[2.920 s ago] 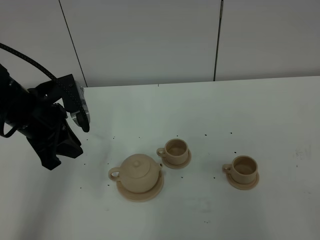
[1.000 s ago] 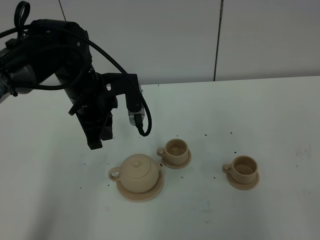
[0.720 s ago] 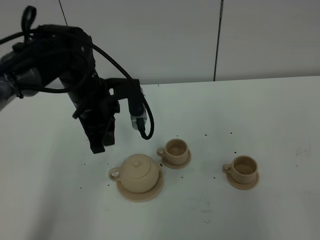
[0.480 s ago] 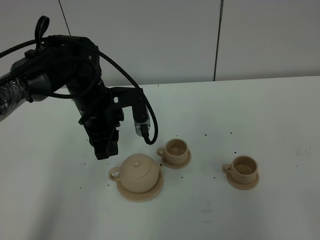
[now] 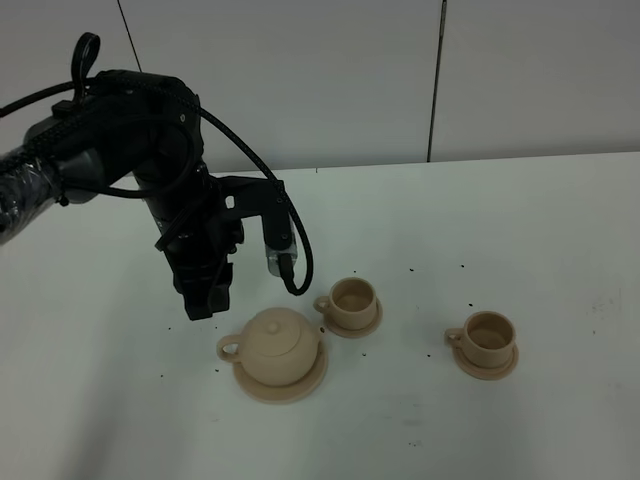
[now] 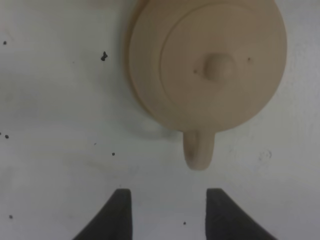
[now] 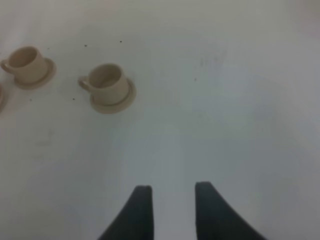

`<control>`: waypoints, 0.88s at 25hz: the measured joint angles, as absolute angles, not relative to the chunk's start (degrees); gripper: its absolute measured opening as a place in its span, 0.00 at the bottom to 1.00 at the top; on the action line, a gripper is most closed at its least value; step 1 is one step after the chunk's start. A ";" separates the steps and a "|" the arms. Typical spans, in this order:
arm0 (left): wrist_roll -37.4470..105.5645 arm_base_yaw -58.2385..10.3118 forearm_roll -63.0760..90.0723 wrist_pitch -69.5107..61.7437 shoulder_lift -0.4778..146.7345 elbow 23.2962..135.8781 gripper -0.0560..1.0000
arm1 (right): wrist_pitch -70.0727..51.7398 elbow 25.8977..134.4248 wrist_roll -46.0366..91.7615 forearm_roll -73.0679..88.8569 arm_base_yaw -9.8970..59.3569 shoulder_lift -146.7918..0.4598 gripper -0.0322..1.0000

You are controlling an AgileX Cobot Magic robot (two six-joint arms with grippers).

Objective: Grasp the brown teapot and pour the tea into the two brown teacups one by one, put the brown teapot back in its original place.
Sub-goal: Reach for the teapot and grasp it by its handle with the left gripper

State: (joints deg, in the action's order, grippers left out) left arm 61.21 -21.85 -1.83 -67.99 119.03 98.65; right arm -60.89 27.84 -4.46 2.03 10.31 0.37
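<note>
The brown teapot (image 5: 272, 343) sits on its wide flat saucer (image 5: 288, 395), the original place, left of the two brown teacups (image 5: 352, 299) (image 5: 488, 337), each on a small saucer. My left gripper (image 5: 204, 306) hangs just behind and left of the pot, near its loop handle (image 5: 229, 349). The left wrist view looks down on the teapot (image 6: 207, 65), whose handle (image 6: 199, 150) points at my left gripper (image 6: 167, 207); the fingers are open and empty. My right gripper (image 7: 172, 200) is open over bare table, with both teacups (image 7: 107, 82) (image 7: 25, 59) far ahead.
The white table (image 5: 520, 230) carries small dark specks around the crockery. A grey panelled wall (image 5: 330, 80) rises behind its back edge. The left arm's black cable (image 5: 285, 262) loops down close to the nearer cup.
The left arm has swung in from the table's left side and come down beside the teapot's handle. Teapot and cups have not moved.
</note>
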 joint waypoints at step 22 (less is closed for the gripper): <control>59.34 -23.67 -3.35 -67.99 120.11 94.67 0.45 | -60.89 27.84 -4.50 2.03 10.31 0.37 0.26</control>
